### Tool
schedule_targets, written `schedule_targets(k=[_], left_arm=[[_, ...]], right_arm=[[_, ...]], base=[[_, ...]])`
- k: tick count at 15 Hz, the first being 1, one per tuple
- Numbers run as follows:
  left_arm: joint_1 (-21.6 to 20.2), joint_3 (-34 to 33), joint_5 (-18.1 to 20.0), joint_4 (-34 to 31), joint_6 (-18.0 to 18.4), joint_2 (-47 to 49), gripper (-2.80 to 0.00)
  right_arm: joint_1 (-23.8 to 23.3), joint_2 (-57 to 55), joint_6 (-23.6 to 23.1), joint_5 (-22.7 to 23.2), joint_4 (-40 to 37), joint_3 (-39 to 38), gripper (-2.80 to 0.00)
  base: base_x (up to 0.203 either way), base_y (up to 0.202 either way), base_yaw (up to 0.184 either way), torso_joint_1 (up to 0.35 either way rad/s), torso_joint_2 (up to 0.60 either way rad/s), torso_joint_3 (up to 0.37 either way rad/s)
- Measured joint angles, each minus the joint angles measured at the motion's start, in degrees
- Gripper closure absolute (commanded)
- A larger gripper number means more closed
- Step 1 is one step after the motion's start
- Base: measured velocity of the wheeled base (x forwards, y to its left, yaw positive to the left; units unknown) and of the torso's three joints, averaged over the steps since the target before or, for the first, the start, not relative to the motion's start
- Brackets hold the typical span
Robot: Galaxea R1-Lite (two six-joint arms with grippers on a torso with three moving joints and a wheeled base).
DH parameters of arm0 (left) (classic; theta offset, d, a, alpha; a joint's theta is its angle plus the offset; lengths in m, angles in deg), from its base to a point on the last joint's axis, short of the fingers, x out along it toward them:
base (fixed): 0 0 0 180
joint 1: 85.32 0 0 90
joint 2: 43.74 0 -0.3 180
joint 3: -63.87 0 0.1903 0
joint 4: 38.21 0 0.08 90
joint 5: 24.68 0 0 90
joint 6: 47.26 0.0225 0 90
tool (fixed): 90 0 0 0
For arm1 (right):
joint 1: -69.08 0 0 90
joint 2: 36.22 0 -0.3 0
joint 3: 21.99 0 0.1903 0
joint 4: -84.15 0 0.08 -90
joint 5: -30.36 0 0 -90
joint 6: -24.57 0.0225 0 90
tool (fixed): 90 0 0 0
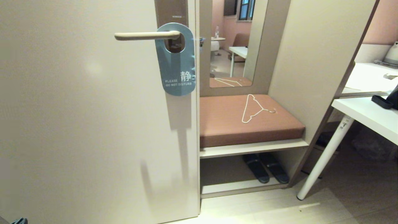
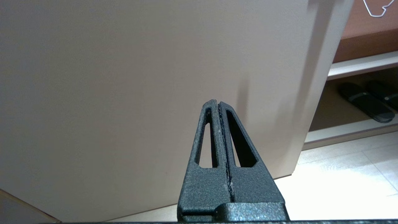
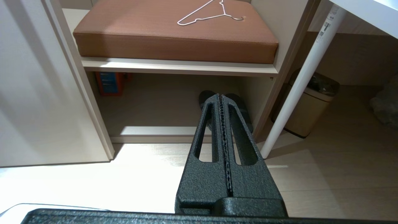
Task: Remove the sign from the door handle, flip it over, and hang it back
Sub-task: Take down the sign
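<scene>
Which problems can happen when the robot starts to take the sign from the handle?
1. The sign hangs at the door edge, so a sideways pull may drop it toward the cushion.
2. The left gripper is shut and low by the door; it must open first.

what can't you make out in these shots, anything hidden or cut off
- Back face of the sign: head view, turned to the door.
- Plate behind the door handle: head view, partly covered by the sign.
- Sign and handle: outside both wrist views.
- Slippers: right wrist view, mostly behind the shut right pincer.
- Hanger: left wrist view, cut by the top edge.
</scene>
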Motion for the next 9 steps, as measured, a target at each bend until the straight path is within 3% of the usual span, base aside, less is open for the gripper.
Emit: schedule_targets(k=[9], left_arm=[[0.10,0.00,-0.51,-7.74,-1.51,-8.43,0.00]], right_arm=[[0.00,0.00,0.00,0.00,-0.01,0.00,0.00]], base=[[0.000,0.000,0.000,0.000,0.00,0.000]])
